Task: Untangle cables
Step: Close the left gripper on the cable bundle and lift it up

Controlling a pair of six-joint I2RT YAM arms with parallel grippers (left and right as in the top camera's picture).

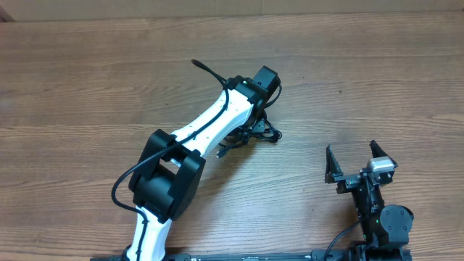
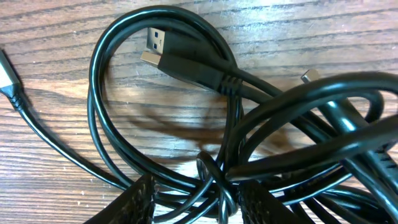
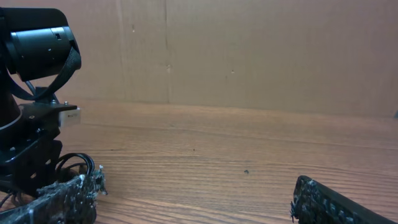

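Cables [image 2: 227, 84] — mid-bench [image 1: 87, 94], under the left arm [image 1: 210, 119]. Risk: pulling several strands at once would likely cinch the loops tighter or drag the whole bundle. Thin glossy black cords in overlapping loops, several metal plugs [image 2: 152, 43] exposed. Left tool [image 2: 202, 200] half-closed astride crossing strands — not yet pinching them. Right tool [image 1: 353, 154] wide open, empty, well apart.

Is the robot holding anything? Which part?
Nothing yet: the left gripper is closing on the cables where their loops cross; the right gripper is open and empty.
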